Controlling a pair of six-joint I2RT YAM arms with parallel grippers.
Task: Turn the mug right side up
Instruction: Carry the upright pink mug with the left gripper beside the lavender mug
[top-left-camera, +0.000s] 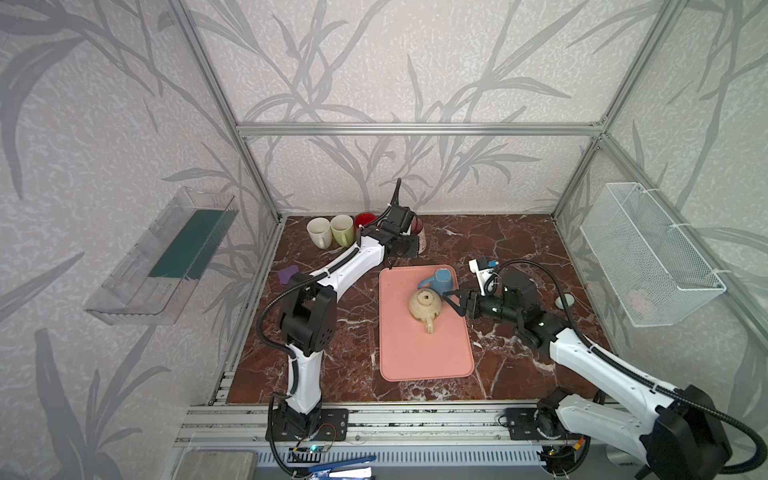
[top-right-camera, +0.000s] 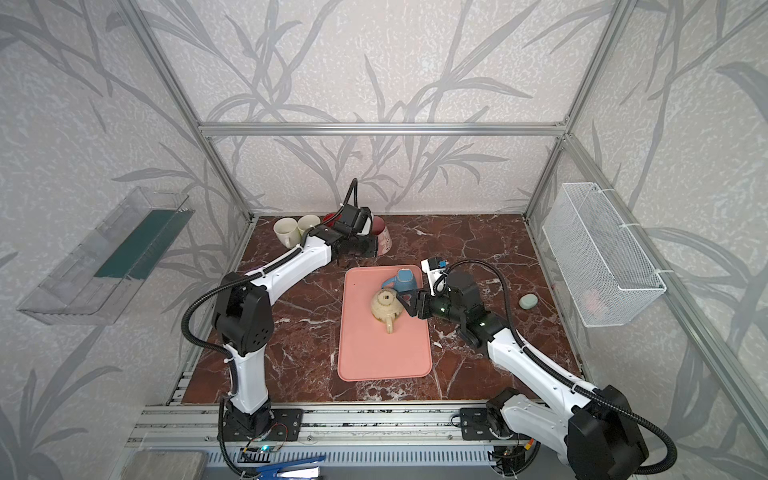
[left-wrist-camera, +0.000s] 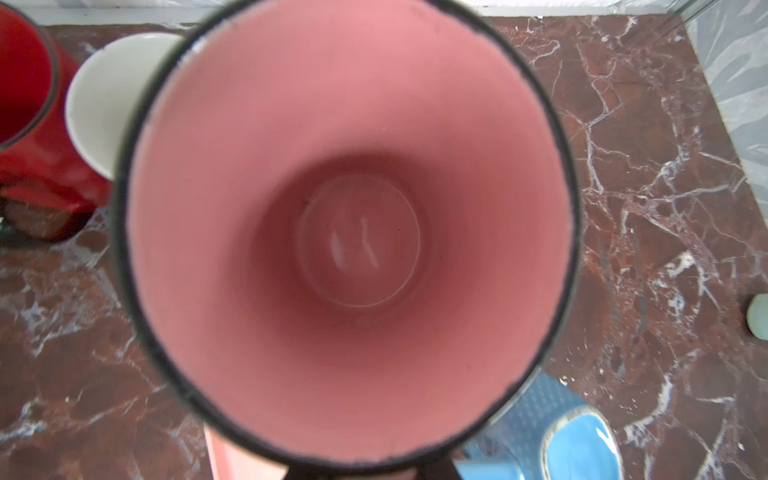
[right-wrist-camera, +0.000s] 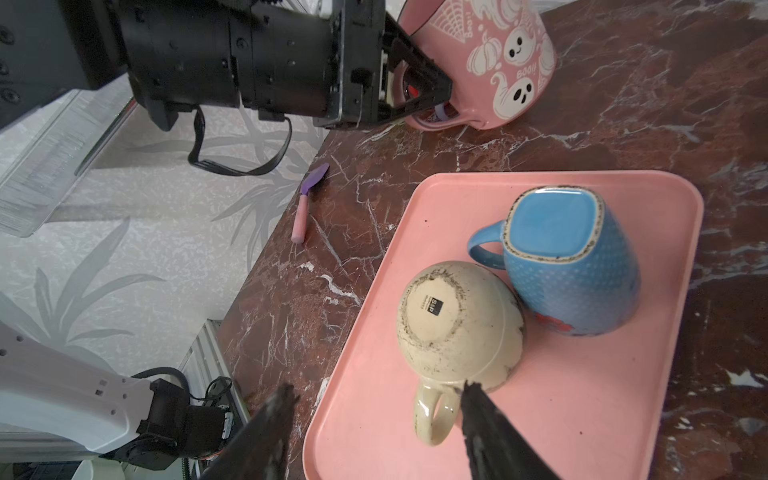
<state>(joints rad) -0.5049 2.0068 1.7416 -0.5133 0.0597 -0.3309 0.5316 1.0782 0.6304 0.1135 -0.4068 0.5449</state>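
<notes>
Judging from the table (top-left-camera: 519, 249), the job looks partly done. At its far edge a white mug (top-left-camera: 318, 230), a green mug (top-left-camera: 343, 230) and a red mug (top-left-camera: 365, 220) stand mouth up in a row.

The pink tray (top-left-camera: 428, 353) in the middle holds what is left.

The pink mug (right-wrist-camera: 498, 62) stands right side up on the table beside that far row. The left wrist view looks straight down into its empty inside. The left gripper (right-wrist-camera: 436, 91) is clamped tight on its handle, so releasing it is probably all that remains there.

The blue mug (right-wrist-camera: 573, 282) sits upside down on the tray, base up, with nothing gripping it.

The cream mug (right-wrist-camera: 457, 328) is also upside down, touching the blue one. The right gripper (right-wrist-camera: 378, 392) holds nothing; its fingers are spread fairly wide, and the cream mug's handle lies between them, close to one finger. That mug looks like the next to be turned, though no grip has been made yet.
</notes>
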